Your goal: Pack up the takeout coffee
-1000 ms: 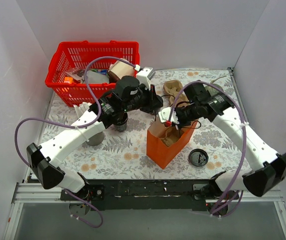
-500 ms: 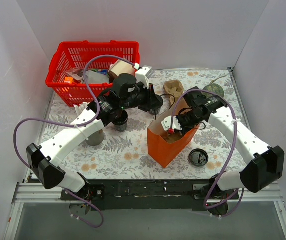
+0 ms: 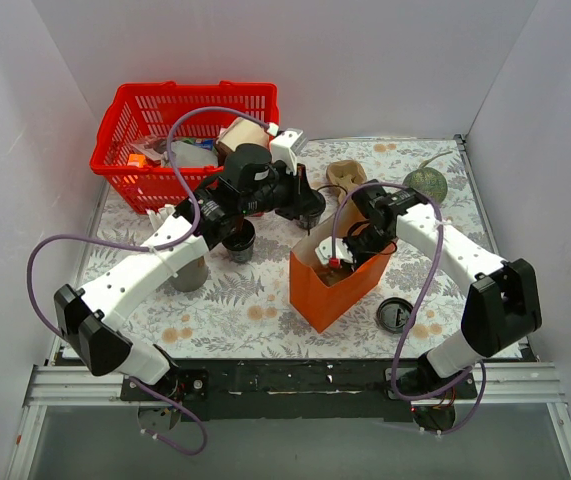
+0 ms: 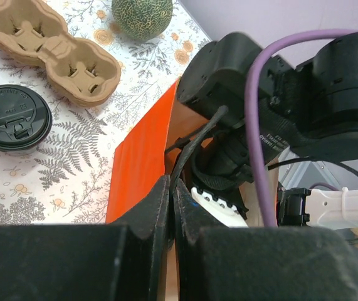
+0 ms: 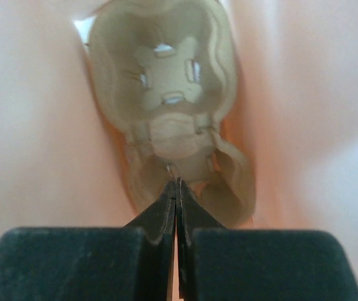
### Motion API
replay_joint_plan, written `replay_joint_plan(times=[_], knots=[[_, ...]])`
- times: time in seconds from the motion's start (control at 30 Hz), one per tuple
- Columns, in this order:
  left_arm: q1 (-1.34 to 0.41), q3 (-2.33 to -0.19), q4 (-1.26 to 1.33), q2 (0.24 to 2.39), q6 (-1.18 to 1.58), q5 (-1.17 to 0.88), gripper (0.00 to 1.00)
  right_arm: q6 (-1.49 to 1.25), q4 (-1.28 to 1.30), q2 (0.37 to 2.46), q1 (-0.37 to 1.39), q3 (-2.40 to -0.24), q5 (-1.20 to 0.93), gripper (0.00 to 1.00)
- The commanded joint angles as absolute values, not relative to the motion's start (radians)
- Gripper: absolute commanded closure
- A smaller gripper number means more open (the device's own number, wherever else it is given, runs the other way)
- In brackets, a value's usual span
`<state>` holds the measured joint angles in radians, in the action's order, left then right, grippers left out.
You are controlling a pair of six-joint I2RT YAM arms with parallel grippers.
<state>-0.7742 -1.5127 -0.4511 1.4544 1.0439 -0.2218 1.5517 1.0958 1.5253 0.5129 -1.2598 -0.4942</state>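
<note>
The takeout coffee (image 3: 240, 244), a small black cup, stands on the table half under my left arm; no gripper touches it. An orange paper bag (image 3: 323, 295) (image 4: 140, 157) stands open in the middle. My left gripper (image 3: 308, 228) (image 4: 172, 182) is at the bag's far rim, shut on its thin black handle (image 4: 185, 147). My right gripper (image 3: 339, 262) (image 5: 177, 183) reaches down inside the bag, shut, with its tips at a brown cardboard cup carrier (image 5: 166, 75) lying on the bag's bottom. I cannot tell whether the tips pinch the carrier.
A taller grey cup (image 3: 190, 275) stands left of the coffee. A flat black lid (image 3: 396, 315) lies right of the bag. A second carrier (image 3: 345, 178) (image 4: 47, 47), a lidded black cup (image 3: 310, 207) (image 4: 12, 118) and a green ball (image 3: 425, 183) (image 4: 142, 15) lie behind the bag. A red basket (image 3: 195, 90) stands far left.
My right arm has swung left and pushed its gripper deeper into the bag, and its jaws are still closed. The left gripper keeps its hold on the handle, almost still.
</note>
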Motion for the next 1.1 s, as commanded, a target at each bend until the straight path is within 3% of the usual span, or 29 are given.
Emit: replay_joint_plan(times=[0.0, 1.07], knots=[[-0.767, -1.557, -0.431, 1.454, 1.028, -0.233, 1.0, 1.566, 1.057, 1.528, 0.528, -1.204, -0.597, 0.99], [-0.756, -1.598, -0.434, 1.473, 1.051, -0.258, 1.0, 1.16, 0.678, 1.678, 0.664, -0.888, -0.368, 0.99]])
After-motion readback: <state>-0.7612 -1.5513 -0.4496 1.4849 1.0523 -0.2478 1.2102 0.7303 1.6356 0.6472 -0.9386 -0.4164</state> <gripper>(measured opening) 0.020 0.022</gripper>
